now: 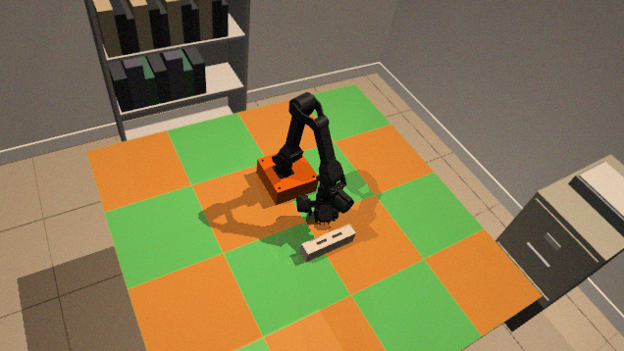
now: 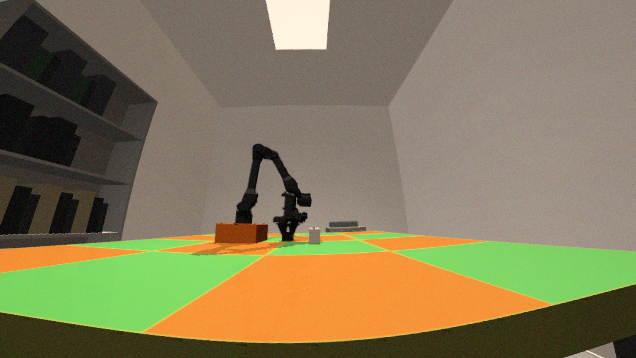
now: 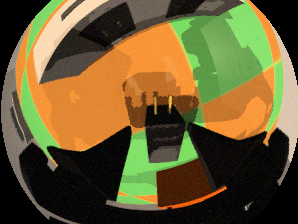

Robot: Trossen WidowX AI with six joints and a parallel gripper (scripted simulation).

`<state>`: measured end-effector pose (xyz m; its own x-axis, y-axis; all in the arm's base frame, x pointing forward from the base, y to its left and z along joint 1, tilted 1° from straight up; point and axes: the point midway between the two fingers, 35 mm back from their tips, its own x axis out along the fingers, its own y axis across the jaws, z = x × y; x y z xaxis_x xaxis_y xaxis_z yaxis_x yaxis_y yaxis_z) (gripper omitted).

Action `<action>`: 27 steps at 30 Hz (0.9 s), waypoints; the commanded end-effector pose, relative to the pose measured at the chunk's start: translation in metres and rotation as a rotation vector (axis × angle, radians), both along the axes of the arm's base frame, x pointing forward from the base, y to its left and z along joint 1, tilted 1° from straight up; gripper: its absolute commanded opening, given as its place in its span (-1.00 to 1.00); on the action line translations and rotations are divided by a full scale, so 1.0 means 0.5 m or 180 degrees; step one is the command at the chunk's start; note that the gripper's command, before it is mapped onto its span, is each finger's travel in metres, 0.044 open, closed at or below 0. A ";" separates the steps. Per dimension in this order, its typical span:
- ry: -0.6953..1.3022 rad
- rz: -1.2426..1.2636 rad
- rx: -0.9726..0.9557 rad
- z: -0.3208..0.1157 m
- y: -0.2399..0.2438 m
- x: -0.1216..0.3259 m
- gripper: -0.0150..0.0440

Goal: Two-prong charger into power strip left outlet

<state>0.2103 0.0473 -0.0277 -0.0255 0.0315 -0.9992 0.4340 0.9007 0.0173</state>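
Down comes the test: the gripper (image 1: 325, 225) (image 2: 287, 239) (image 3: 160, 128), fingers parted, grasping nothing, straddles the black charger (image 3: 165, 131), prongs visible, standing on the mat. Best to centre it, then squeeze evenly so it doesn't twist! Just beside, on the near side, waits the white power strip (image 1: 329, 242) (image 2: 314, 235).

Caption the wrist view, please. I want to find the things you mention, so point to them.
Two-prong charger (image 3: 165, 131) between the open gripper's (image 1: 325, 226) (image 2: 287, 239) (image 3: 161, 131) fingers, prongs toward the power strip (image 1: 328, 242) (image 2: 314, 235) (image 3: 100, 37).
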 end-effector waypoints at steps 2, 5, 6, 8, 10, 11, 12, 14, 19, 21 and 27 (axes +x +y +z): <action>-0.0003 0.0000 0.0001 0.000 0.000 0.000 0.20; -0.0003 0.0000 0.0001 0.000 0.000 0.000 -0.07; -0.0003 0.0000 0.0001 0.000 0.000 0.000 -0.09; -0.0003 0.0000 0.0001 0.000 0.000 0.000 -0.14; -0.0003 0.0000 0.0001 0.000 0.000 0.000 -0.18; -0.0003 0.0000 0.0001 0.000 0.000 0.000 -0.20; -0.0002 0.0000 0.0001 0.002 0.000 0.000 -0.29; -0.0001 0.0000 0.0002 0.008 0.000 0.001 -0.47; 0.0008 0.0003 0.0004 0.040 0.001 -0.001 -0.49; 0.0013 0.0004 0.0005 0.055 0.001 -0.003 -0.49; 0.0026 0.0008 0.0008 0.097 0.001 -0.013 -0.49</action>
<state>0.2039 0.0468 0.0076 -0.0430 0.0276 -0.9987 0.4308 0.9024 0.0064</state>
